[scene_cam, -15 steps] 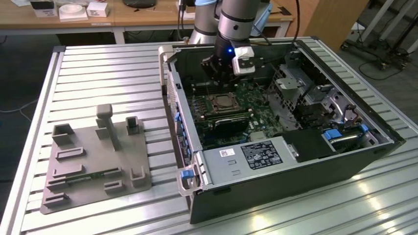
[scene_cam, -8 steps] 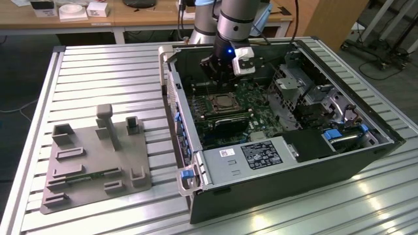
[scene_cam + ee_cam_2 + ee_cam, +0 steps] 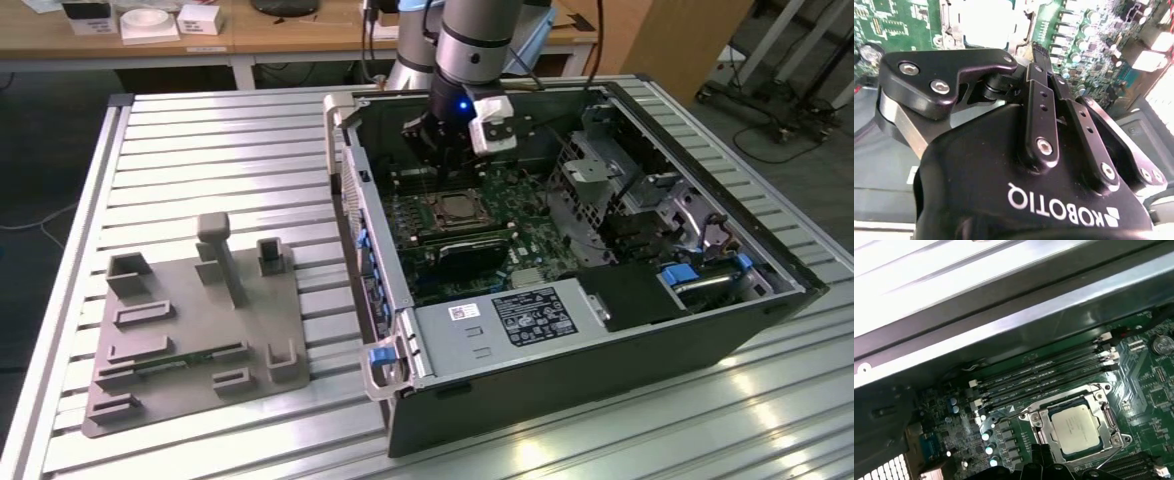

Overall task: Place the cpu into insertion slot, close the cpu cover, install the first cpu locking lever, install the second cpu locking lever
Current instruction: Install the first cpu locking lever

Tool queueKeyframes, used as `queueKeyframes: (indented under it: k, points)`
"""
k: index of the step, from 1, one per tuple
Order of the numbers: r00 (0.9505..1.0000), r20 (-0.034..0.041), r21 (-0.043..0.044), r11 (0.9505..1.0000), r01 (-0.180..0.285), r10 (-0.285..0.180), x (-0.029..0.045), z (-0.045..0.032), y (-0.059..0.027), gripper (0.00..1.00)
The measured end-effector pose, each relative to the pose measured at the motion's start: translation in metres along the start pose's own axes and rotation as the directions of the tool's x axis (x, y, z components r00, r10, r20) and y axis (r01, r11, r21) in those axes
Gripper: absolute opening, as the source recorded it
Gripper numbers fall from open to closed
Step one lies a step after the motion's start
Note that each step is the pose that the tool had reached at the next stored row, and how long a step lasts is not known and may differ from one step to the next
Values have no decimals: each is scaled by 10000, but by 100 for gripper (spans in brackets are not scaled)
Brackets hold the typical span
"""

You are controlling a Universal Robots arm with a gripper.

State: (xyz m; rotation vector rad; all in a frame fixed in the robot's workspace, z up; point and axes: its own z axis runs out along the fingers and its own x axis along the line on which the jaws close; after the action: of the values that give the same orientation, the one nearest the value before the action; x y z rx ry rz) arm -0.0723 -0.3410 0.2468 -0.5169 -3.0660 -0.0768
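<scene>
The cpu [image 3: 1076, 427], silvery-grey and square, lies flat in the insertion slot [image 3: 1106, 417] on the green board. The cpu cover [image 3: 1046, 427] lies down around it, with the chip showing through its cut-out. Thin wire locking levers stick out unlatched from two corners of the socket. My gripper [image 3: 1041, 463] hovers close above the board beside the socket, fingers together and holding nothing. In the exterior view the gripper [image 3: 441, 160] hangs inside the open case just behind the cpu [image 3: 455, 208]. In the second wrist view the gripper [image 3: 1035, 50] points at the washed-out bright cpu [image 3: 986, 22].
Long black memory slots [image 3: 1044, 375] run beside the socket, and the case wall [image 3: 1004, 315] rises behind them. A grey white-labelled box [image 3: 514, 320] and a drive cage [image 3: 621, 190] crowd the case. A grey fixture plate [image 3: 194, 320] lies on the slatted table at the exterior view's left.
</scene>
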Motion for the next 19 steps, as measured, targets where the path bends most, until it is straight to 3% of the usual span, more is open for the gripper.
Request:
queueKeyframes:
  k: [5,10,14,19]
  points:
    - [9960,-40,31,9960,888,-888,0,1,0,10]
    - [9839,-83,60,9839,1785,-1784,0,5,0,10]
    - [9818,-89,58,9818,1899,-1899,30,6,-11,10]
    - [9812,-92,61,9812,1929,-1928,183,11,-64,10]
